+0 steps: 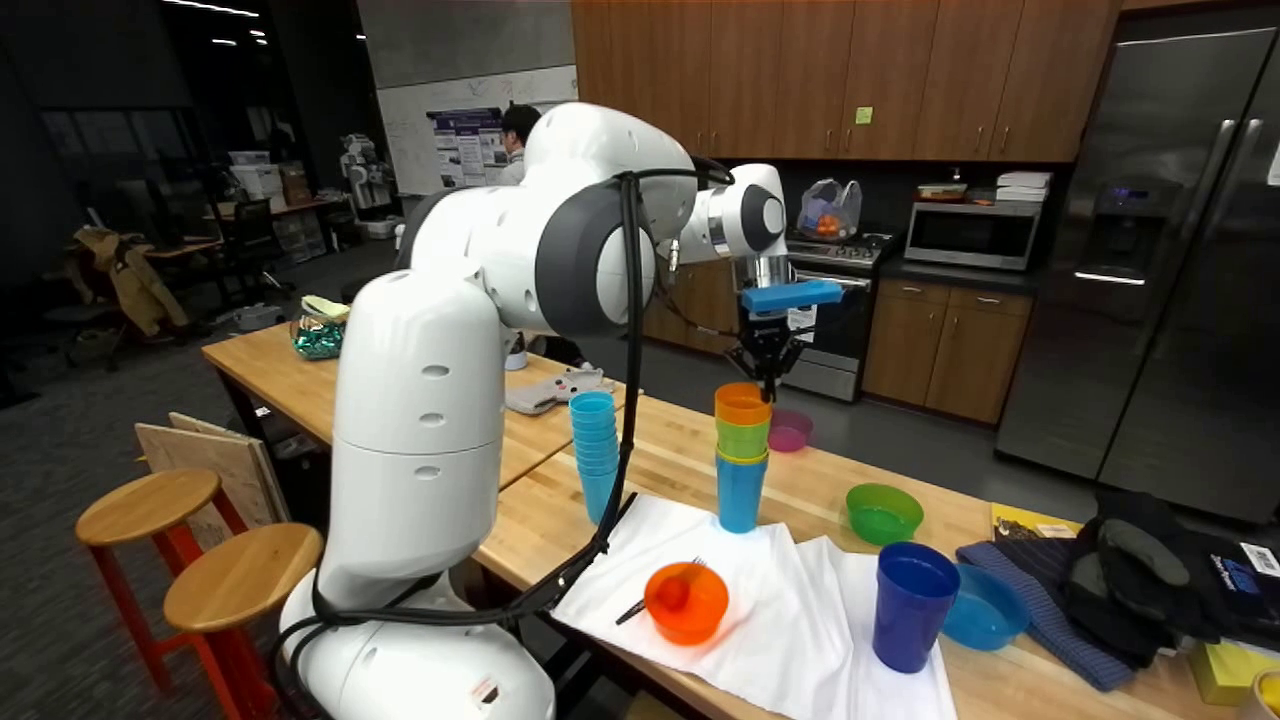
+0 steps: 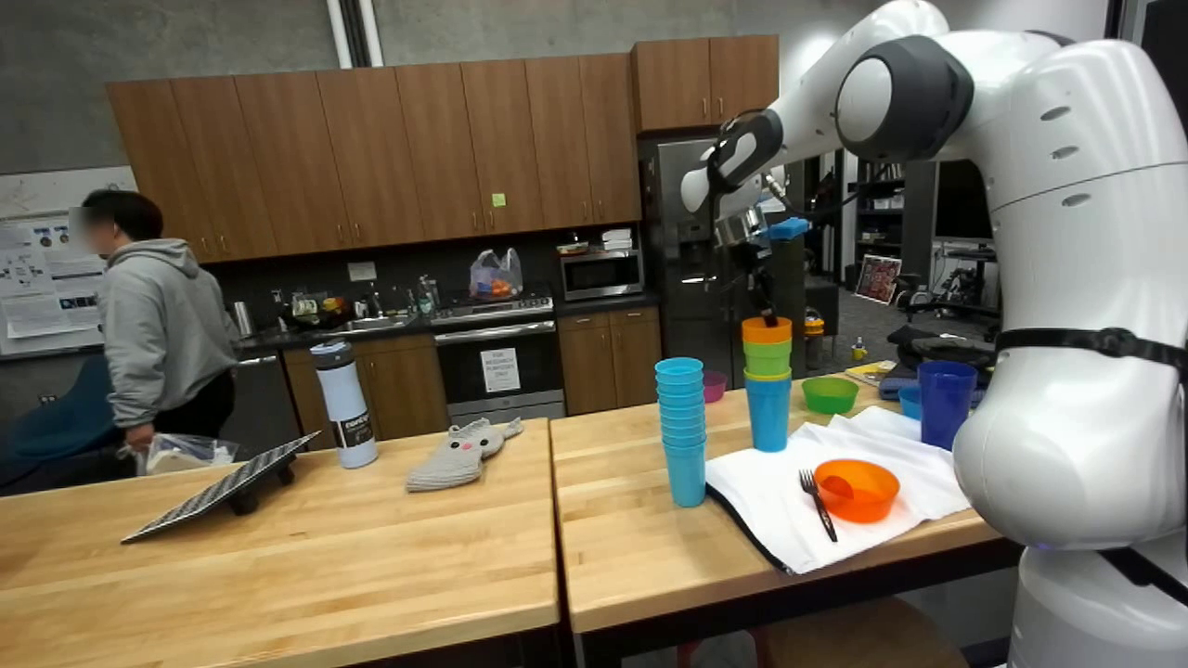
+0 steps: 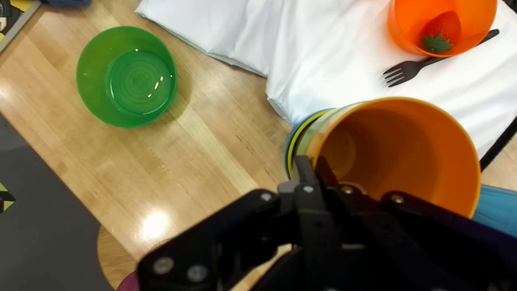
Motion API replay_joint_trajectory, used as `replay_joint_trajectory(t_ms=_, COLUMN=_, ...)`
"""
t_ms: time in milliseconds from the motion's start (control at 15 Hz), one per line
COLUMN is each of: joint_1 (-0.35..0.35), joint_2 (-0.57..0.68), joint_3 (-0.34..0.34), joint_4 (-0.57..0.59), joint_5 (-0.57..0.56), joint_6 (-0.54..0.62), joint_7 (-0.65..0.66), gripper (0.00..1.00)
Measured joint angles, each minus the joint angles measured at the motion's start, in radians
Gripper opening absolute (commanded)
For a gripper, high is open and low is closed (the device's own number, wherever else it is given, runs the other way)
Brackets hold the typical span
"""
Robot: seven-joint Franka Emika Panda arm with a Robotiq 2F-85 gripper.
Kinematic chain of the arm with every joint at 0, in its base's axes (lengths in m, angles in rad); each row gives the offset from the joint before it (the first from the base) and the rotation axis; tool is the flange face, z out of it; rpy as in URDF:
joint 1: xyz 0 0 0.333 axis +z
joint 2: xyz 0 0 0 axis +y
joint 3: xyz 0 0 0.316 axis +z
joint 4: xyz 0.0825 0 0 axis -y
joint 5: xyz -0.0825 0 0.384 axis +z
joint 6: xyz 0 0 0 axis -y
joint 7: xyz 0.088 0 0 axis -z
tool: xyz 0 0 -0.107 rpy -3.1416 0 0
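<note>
My gripper is shut on the rim of an orange cup, one finger inside the cup and one outside. That cup is the top of a stack, seen in both exterior views. Beneath it comes a light green cup, then a thin yellow rim and a blue cup at the bottom. In the exterior views the stack looks upright, standing by the edge of a white cloth. The finger inside is shaded by the orange wall. Part of the stack's lower side is hidden in the wrist view.
Left of the stack stands a tall column of light blue cups. On the cloth are an orange bowl with a strawberry and a black fork. A green bowl, pink bowl and dark blue cup stand nearby.
</note>
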Motion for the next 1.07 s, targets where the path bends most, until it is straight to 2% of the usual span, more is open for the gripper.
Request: replay_joint_trajectory(t_ms=1067, joint_1=0.0, joint_2=-0.002, joint_3=0.004, joint_4=0.034, joint_5=0.0, joint_6=0.002, joint_7=-0.029, gripper=0.01)
